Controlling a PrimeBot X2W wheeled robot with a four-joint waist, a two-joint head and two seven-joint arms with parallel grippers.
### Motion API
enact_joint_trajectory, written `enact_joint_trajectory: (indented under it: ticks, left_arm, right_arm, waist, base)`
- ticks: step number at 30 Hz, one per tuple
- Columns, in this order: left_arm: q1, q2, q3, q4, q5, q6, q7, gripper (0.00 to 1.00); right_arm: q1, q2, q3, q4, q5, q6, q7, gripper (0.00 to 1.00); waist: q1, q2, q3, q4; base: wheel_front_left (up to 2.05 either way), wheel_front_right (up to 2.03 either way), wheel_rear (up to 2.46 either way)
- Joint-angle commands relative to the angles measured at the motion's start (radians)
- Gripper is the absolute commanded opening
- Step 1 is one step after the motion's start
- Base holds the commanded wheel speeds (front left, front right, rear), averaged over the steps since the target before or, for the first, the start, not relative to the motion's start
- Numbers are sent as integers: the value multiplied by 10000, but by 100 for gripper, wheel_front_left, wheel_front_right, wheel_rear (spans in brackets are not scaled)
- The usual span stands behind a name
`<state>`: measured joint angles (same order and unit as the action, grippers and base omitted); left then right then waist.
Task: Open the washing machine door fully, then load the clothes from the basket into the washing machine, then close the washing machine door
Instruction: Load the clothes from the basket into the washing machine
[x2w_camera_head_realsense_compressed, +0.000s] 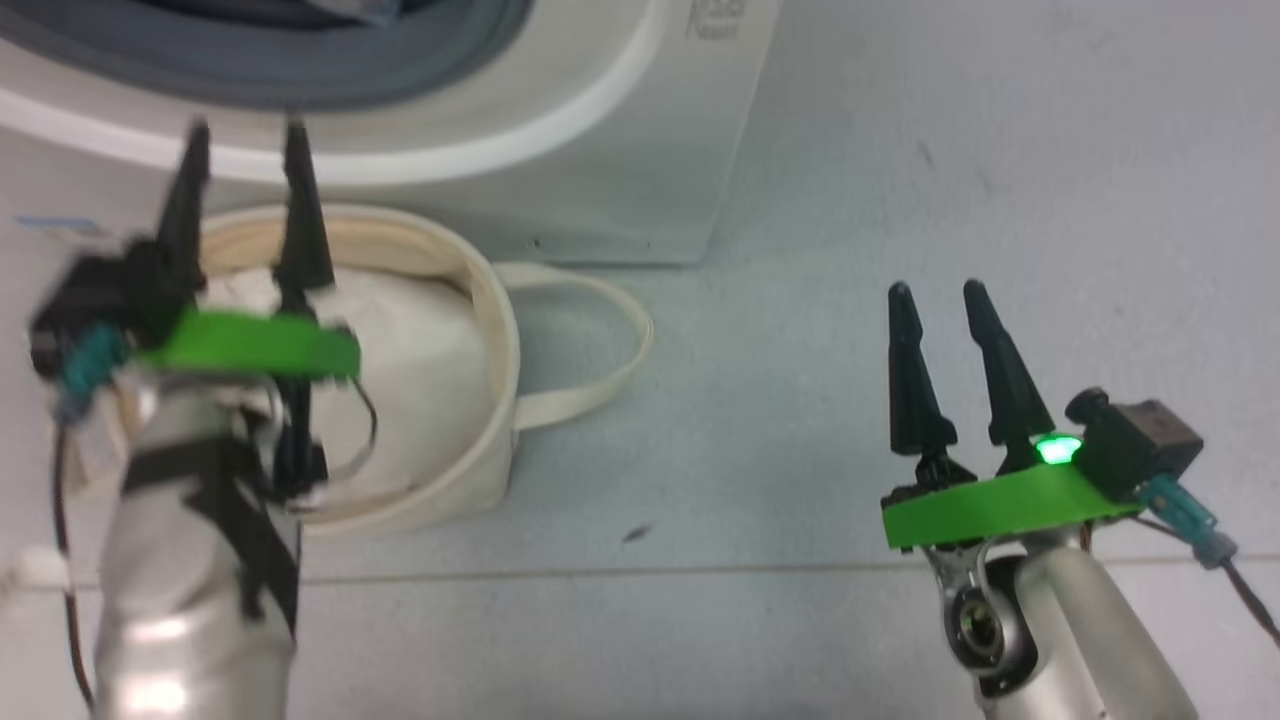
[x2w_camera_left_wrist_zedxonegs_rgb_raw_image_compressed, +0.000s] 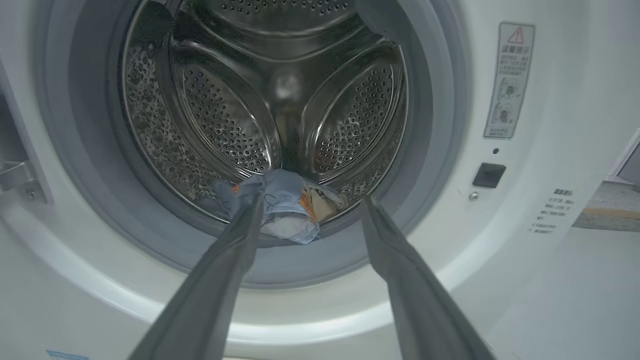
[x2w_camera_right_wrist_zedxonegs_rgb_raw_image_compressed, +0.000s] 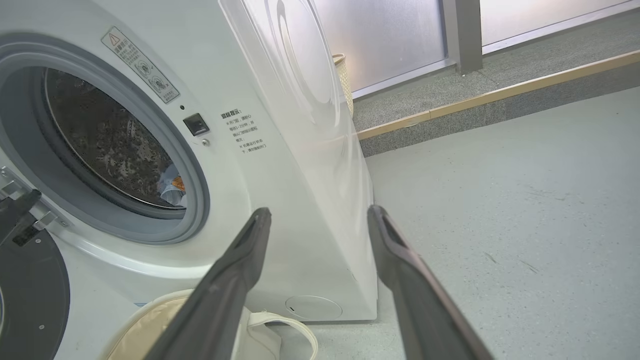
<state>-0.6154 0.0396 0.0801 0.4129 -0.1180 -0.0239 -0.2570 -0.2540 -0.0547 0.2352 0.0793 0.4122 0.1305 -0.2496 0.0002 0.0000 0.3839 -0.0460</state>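
Perhaps a lab or showroom laundry corner: 1 washer (x2w_camera_right_wrist_zedxonegs_rgb_raw_image_compressed: 300, 150) on grey speckled floor (x2w_camera_right_wrist_zedxonegs_rgb_raw_image_compressed: 500, 210), frosted glass wall (x2w_camera_right_wrist_zedxonegs_rgb_raw_image_compressed: 390, 40) behind, raised carpeted step (x2w_camera_right_wrist_zedxonegs_rgb_raw_image_compressed: 500, 70) edged in wood.

- Big white boxy front-loading washing machine (x2w_camera_right_wrist_zedxonegs_rgb_raw_image_compressed: 300, 150): porthole uncovered, shiny perforated steel drum visible inside grey seal.
- Large round door with glossy black rim (x2w_camera_right_wrist_zedxonegs_rgb_raw_image_compressed: 30, 300): swung open, hangs at hinge side of porthole.
- Small light-blue denim-like garment with orange-brown print (x2w_camera_left_wrist_zedxonegs_rgb_raw_image_compressed: 285, 205): crumpled, lies at drum bottom, right at front lip.
- Round cream canvas basket (x2w_camera_head_realsense_compressed: 500, 390): upright on floor, just before machine base, one loop handle sticking out from its side.
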Motion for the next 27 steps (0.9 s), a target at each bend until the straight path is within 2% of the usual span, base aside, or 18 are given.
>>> enact_joint_trajectory:
  ticks: [1,7,14,20,27]
  left_arm:
    - [-930,390,387,34,-70,-124,-47,100]
    - [-3925,1052,369,1605,78,-510,-47,100]
    - [-6685,1852,134,4163,418,-579,-47,100]
    - [-7942,2373,-120,5739,715,-470,-47,100]
    - [-8678,2541,-418,6990,986,-134,-47,100]
  right_arm:
    - [-320,45,193,-413,-75,2,-122,100]
    - [-867,45,173,-599,24,2,-122,100]
    - [-1260,45,125,-661,224,2,-122,100]
    - [-1348,45,223,-681,502,2,-122,100]
    - [-1291,45,362,-564,578,2,-122,100]
  waist:
    - [-2,0,1166,-199]
    - [-2,0,2555,-490]
    - [-2,0,3479,-937]
    - [-2,0,3693,-1301]
    - [-2,0,3649,-1512]
  base:
    - [0,0,0]
    - [0,0,0]
    - [0,0,0]
    - [0,0,0]
    - [0,0,0]
